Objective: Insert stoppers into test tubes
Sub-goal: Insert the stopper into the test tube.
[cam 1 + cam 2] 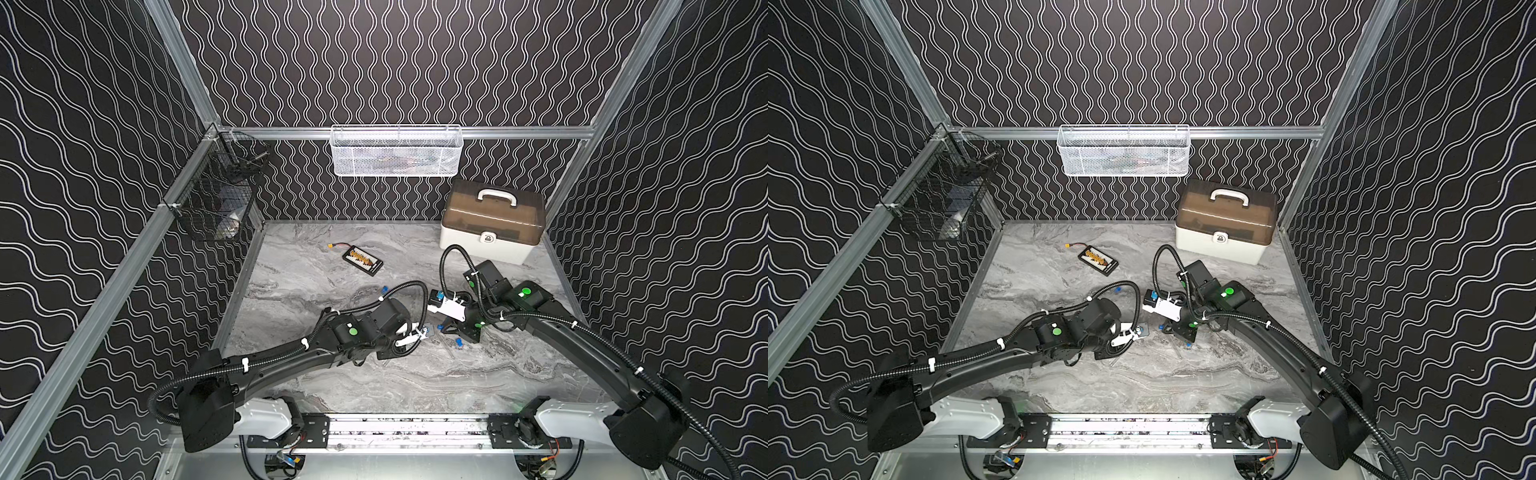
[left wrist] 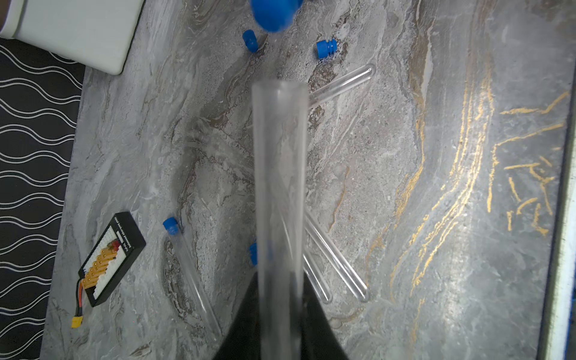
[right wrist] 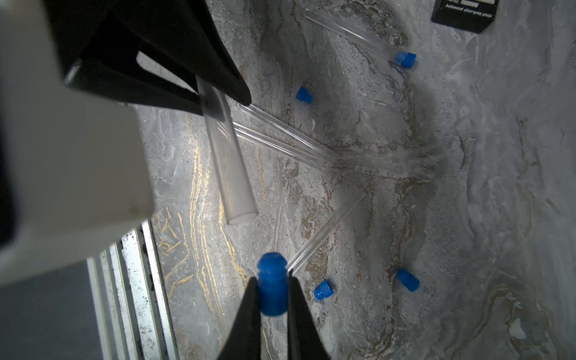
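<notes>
The left end effector is clamped on a clear test tube, whose open mouth points away from the grip, out over the grey marble bench. The right wrist view shows the same hold from the far side: the left arm's black fingers pinch the tube, which slants outward with its mouth free. The right end effector is closed tight on a blue stopper, whose rounded end sticks out past the fingertips. Stopper and tube mouth are near each other but apart, with bare bench showing between them, so the stopper is not yet in the tube

Other pieces lie flat on the bench. A capped tube with a blue plug in its mouth rests just beside the black-and-yellow battery board. Two bare tubes lie side by side, nearly touching, and run partly behind the held tube in the left wrist view. A third bare tube lies apart from them, its end close to the right end effector. Three loose stoppers sit scattered: one near the paired tubes and two beside the third tube
</notes>
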